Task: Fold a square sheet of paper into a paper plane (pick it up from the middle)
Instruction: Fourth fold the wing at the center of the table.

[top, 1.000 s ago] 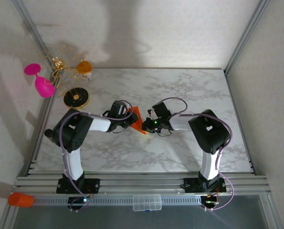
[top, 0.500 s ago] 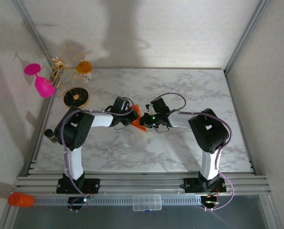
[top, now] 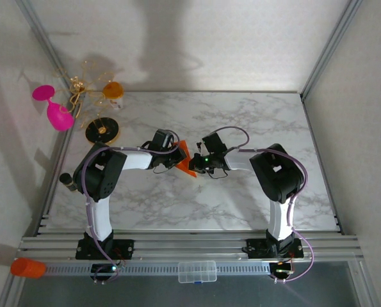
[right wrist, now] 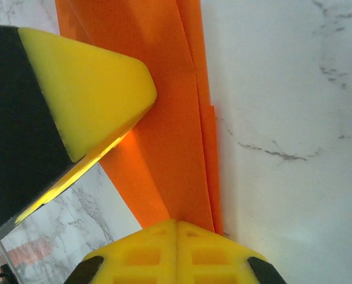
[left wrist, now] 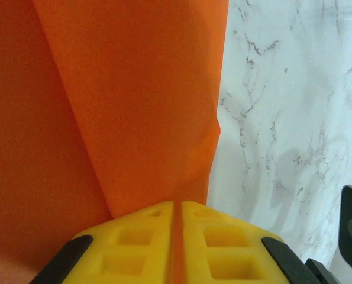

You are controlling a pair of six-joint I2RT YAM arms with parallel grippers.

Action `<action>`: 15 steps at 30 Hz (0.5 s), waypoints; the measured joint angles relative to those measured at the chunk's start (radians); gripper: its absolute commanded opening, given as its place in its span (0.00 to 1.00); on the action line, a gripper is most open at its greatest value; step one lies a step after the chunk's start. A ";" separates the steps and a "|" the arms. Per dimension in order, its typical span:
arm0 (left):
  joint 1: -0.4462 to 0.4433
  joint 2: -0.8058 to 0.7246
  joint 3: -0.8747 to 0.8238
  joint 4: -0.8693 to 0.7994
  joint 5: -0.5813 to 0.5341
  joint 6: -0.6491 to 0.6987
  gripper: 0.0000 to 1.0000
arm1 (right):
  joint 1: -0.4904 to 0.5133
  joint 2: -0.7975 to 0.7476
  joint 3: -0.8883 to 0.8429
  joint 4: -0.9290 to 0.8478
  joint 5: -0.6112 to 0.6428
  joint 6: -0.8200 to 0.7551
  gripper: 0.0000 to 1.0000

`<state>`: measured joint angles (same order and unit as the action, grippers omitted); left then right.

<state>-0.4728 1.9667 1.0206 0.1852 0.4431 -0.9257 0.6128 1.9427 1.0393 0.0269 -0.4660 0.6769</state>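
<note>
A white desk [top: 254, 121] veined with grey marble sits between pale walls [top: 241, 45] and an aluminium frame [top: 323, 57]. Near the desk's middle, slightly toward its left edge, the folded orange paper [top: 185, 160] is held from both sides by 2 arms. The left fingers [left wrist: 184, 234] are closed on one edge, with a thin orange strip squeezed between them. The right fingers [right wrist: 164, 242] are closed on the opposite edge, layered folds running away from them. By the far left corner are a pink goblet [top: 54, 110], a small orange cup [top: 113, 89] and a black disc [top: 102, 131].
</note>
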 measured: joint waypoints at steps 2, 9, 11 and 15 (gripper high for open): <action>0.000 0.001 0.003 -0.005 -0.002 -0.003 0.13 | 0.000 -0.011 -0.016 -0.002 -0.002 0.000 0.06; 0.000 0.002 0.006 -0.011 -0.003 -0.004 0.12 | 0.000 -0.079 -0.101 -0.019 -0.009 0.000 0.06; 0.000 0.002 0.006 -0.011 -0.003 -0.004 0.12 | 0.000 -0.101 -0.128 -0.023 -0.010 0.000 0.06; 0.000 0.002 0.006 -0.011 -0.002 -0.003 0.12 | -0.002 -0.156 -0.177 -0.055 -0.008 -0.001 0.07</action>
<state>-0.4728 1.9686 1.0271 0.1741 0.4408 -0.9291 0.6106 1.7863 0.8623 -0.0280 -0.4744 0.6758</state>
